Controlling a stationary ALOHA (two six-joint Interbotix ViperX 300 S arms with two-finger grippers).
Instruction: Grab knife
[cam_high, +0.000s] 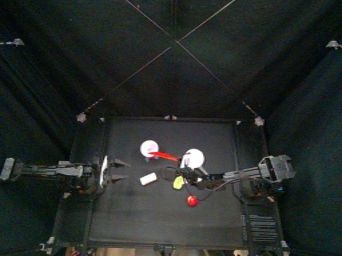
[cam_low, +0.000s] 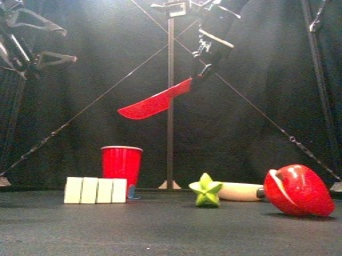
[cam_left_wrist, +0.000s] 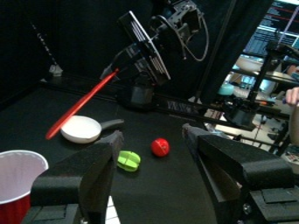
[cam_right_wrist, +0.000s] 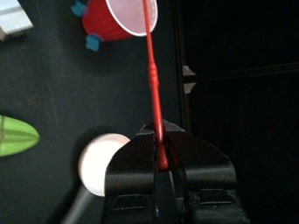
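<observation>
Front view: the left gripper (cam_left_wrist: 152, 179) hangs high at the left, its jaws apart and empty. Toward the middle, a red cup (cam_low: 120, 162) stands on the table. Above it the knife (cam_low: 155, 101) is lifted, clamped by its handle end in the right gripper (cam_right_wrist: 158, 157). Held only at one end, the knife could pivot or slip free.
</observation>
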